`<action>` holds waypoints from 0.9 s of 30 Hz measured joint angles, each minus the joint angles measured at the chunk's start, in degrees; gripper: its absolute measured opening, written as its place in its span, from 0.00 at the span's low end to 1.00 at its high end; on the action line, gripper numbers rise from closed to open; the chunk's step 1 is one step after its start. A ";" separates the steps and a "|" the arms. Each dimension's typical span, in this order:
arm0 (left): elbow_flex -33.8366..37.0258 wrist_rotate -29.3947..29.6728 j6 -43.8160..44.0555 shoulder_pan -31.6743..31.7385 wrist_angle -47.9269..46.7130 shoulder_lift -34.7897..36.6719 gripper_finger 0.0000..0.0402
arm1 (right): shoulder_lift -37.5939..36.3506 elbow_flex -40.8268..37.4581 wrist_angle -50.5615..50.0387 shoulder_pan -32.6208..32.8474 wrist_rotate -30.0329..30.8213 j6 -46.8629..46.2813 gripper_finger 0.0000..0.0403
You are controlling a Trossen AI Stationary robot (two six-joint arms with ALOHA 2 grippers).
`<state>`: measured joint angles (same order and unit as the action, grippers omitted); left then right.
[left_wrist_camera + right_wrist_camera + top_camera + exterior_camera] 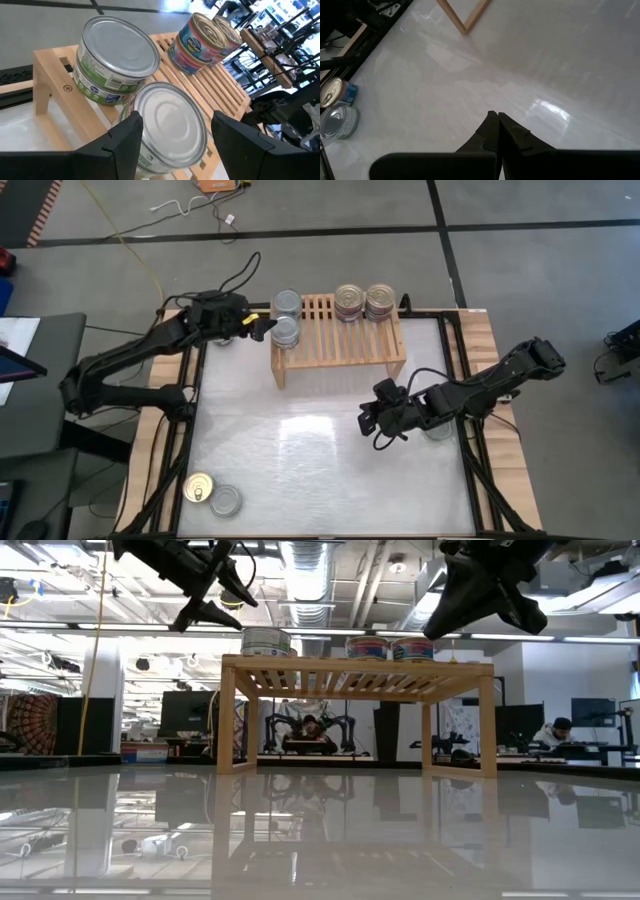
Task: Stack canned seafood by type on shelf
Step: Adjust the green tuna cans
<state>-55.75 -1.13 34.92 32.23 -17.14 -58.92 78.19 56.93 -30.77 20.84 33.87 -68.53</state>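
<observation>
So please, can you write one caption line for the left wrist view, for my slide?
Left gripper is just short of a silver-topped can on the wooden shelf.

High view looks straight down on the shelf (338,340). Low view faces it level from table height. Left wrist view sits close above it; right wrist view shows one leg.

Shelf (338,345) stood at desk (320,470) rear centre. Two tin stacks (286,317) sat on shelf's left end, two stacks (364,302) at right rear. Two loose tins (213,494) lay at desk's front-left corner, touching.
</observation>
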 joint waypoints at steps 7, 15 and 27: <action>0.00 -0.02 -2.18 0.00 -5.98 0.92 0.56 | 0.00 0.00 -0.92 0.25 -0.14 -0.01 0.07; 0.00 0.76 -1.17 -2.01 -14.97 0.88 0.56 | -0.03 -1.09 -5.15 3.38 -6.86 -1.32 0.07; 0.01 19.01 6.38 -16.58 -22.98 0.88 0.56 | -0.02 -19.64 22.55 12.92 -8.41 -16.87 0.06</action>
<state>-55.73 17.89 41.31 15.65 -40.12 -58.04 78.17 37.28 -8.22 33.76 25.46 -85.40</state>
